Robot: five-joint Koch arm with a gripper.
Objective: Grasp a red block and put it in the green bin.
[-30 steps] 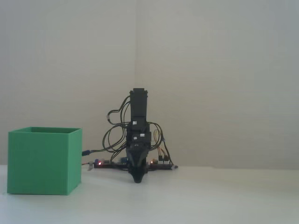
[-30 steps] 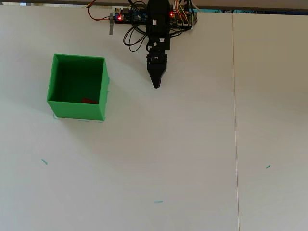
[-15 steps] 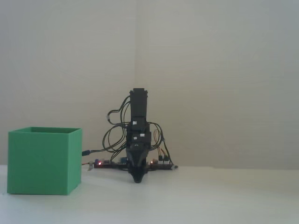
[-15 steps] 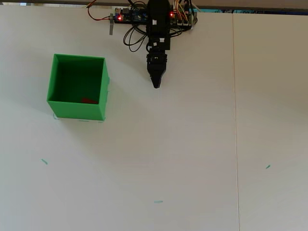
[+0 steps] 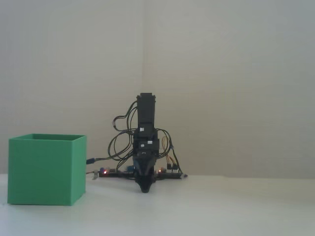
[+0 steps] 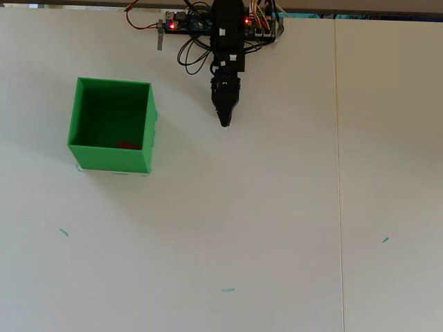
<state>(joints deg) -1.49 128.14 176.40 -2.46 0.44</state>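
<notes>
The green bin (image 6: 78, 115) stands on the white table at the left of the overhead view, and at the lower left in the fixed view (image 5: 47, 169). The red block (image 6: 127, 145) lies inside it, on the bottom close to the near wall; in the fixed view the bin's walls hide it. My gripper (image 6: 224, 123) is folded low near the arm's base, to the right of the bin and apart from it, pointing down at the table (image 5: 144, 190). Its jaws taper to a single dark tip with no gap and nothing between them.
A circuit board with small red lights and looped wires (image 6: 201, 24) sits at the arm's base by the table's far edge. A thin seam (image 6: 338, 173) runs down the table on the right. Small teal marks (image 6: 227, 290) dot the near surface.
</notes>
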